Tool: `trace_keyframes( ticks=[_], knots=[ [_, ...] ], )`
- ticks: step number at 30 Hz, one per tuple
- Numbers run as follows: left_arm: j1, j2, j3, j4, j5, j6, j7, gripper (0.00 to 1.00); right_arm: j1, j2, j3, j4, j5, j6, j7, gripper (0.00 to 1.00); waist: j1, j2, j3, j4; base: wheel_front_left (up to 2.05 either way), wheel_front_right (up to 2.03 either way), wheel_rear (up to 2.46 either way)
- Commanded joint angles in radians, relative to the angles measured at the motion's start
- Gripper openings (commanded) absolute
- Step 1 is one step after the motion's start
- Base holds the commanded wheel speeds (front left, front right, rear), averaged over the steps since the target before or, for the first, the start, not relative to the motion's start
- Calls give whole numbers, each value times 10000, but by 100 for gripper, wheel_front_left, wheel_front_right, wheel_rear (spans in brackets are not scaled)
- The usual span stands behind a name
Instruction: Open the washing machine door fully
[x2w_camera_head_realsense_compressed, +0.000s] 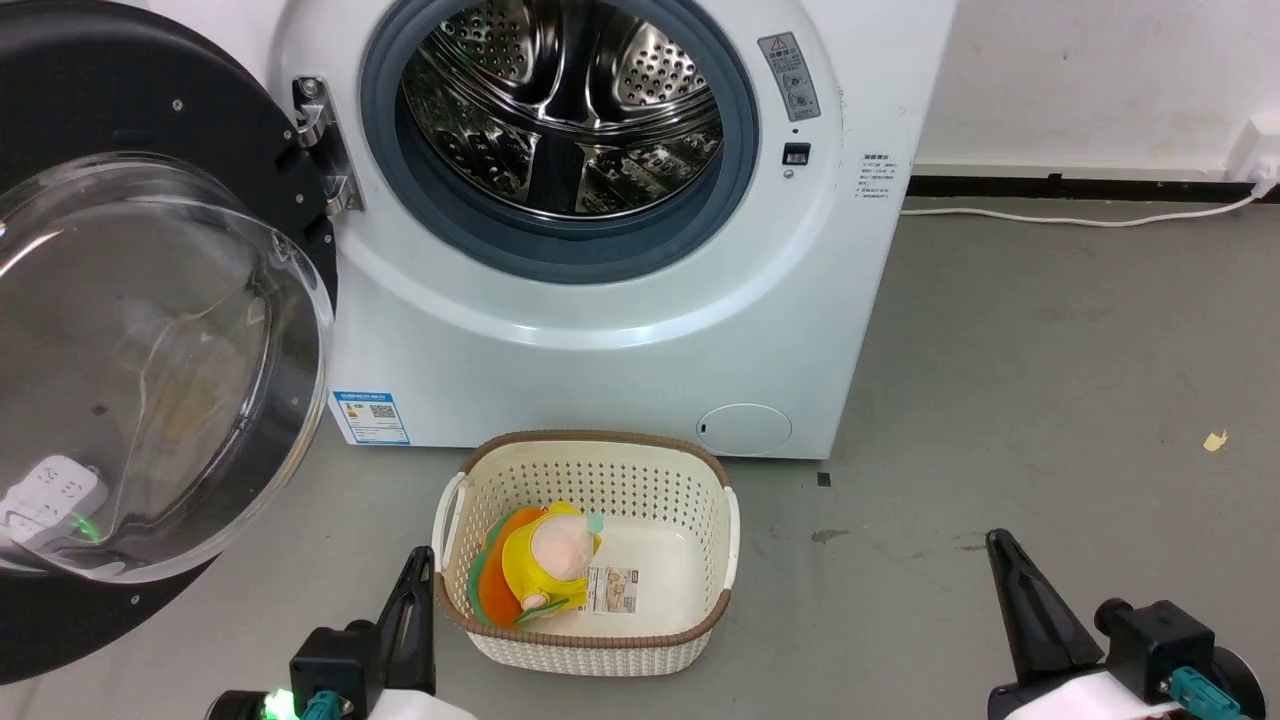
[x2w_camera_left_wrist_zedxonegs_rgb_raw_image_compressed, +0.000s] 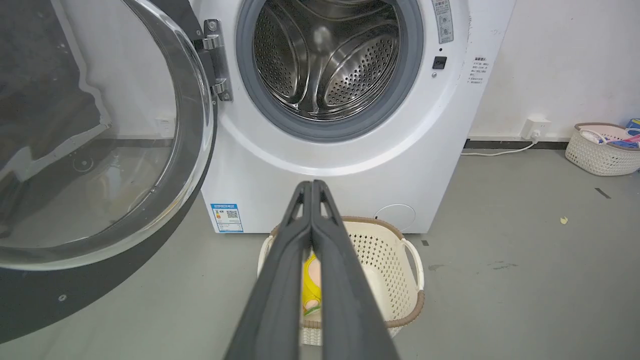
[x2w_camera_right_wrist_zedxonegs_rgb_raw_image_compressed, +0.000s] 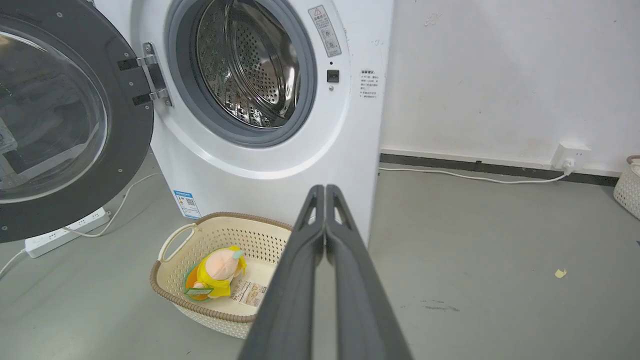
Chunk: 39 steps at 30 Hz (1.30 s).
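The washing machine door (x2w_camera_head_realsense_compressed: 150, 110), a glossy black disc with a bulging clear glass bowl (x2w_camera_head_realsense_compressed: 140, 370), stands swung wide open to the left on its metal hinge (x2w_camera_head_realsense_compressed: 325, 150). The same door (x2w_camera_left_wrist_zedxonegs_rgb_raw_image_compressed: 100, 150) (x2w_camera_right_wrist_zedxonegs_rgb_raw_image_compressed: 60, 120) hangs left of the bare steel drum (x2w_camera_head_realsense_compressed: 565, 105). My left gripper (x2w_camera_head_realsense_compressed: 415, 570) is shut and empty at the lower left, apart from the door. At the lower right my right gripper (x2w_camera_head_realsense_compressed: 1000, 555) is shut on nothing, far from the machine. Both pairs of fingers (x2w_camera_left_wrist_zedxonegs_rgb_raw_image_compressed: 312, 192) (x2w_camera_right_wrist_zedxonegs_rgb_raw_image_compressed: 325, 195) lie pressed together.
A cream basket (x2w_camera_head_realsense_compressed: 590, 450) holding a yellow plush toy (x2w_camera_head_realsense_compressed: 545, 560) sits on the floor before the machine, between my grippers. A power strip (x2w_camera_right_wrist_zedxonegs_rgb_raw_image_compressed: 65, 232) and cable lie under the door. Another basket (x2w_camera_left_wrist_zedxonegs_rgb_raw_image_compressed: 602, 150) stands by the right wall.
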Motion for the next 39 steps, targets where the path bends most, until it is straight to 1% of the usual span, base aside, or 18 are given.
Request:
trace_keyframes(
  ticks=[1, 39],
  knots=[
    [-158, -57, 74, -91, 95, -60, 67, 0, -139, 18, 2, -94, -86, 3, 85, 0, 0, 0, 4, -1, 0, 0, 0],
    [-362, -134, 548, -488, 500, -281, 904, 0, -328, 35, 15, -447, -440, 5, 927, 0, 0, 0, 84, -25, 0, 0, 0]
  ],
)
